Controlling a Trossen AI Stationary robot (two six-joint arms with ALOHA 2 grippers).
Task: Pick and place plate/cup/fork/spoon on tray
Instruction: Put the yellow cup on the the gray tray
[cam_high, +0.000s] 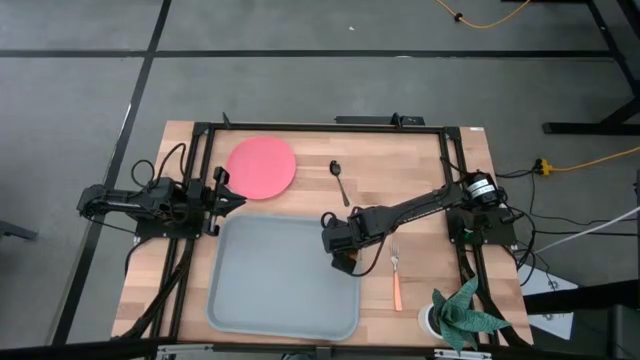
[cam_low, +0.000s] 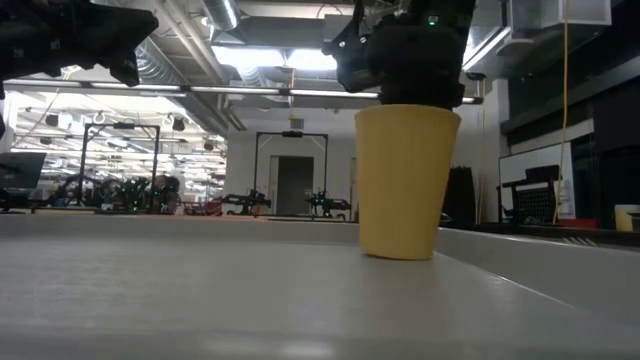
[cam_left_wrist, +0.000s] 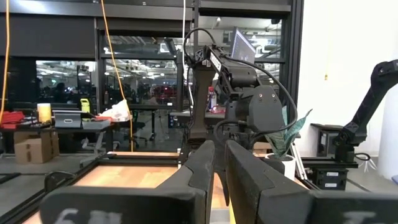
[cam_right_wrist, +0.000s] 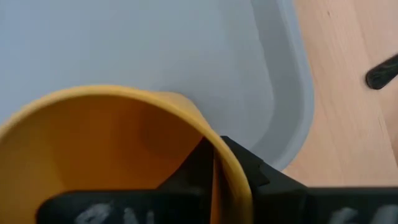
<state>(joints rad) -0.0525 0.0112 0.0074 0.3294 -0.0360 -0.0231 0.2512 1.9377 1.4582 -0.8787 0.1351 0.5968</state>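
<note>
The orange-yellow cup stands upright in the light grey tray, near the tray's right rim. My right gripper is above it, shut on its rim. The coral-pink plate lies flat on the table beyond the tray's far left corner. The dark spoon lies to the right of the plate. The orange-handled fork lies to the right of the tray. My left gripper waits shut and empty by the tray's far left corner. My right gripper pinches the cup's wall at the rim, one finger inside the cup and the other outside. The fingers come from above, pointing down. The cup is upright, its base at the tray's floor.
A white pot with a green plant stands at the table's near right corner. The black frame rails run along the table's far, left and right sides. Bare wood shows between the tray and the fork.
</note>
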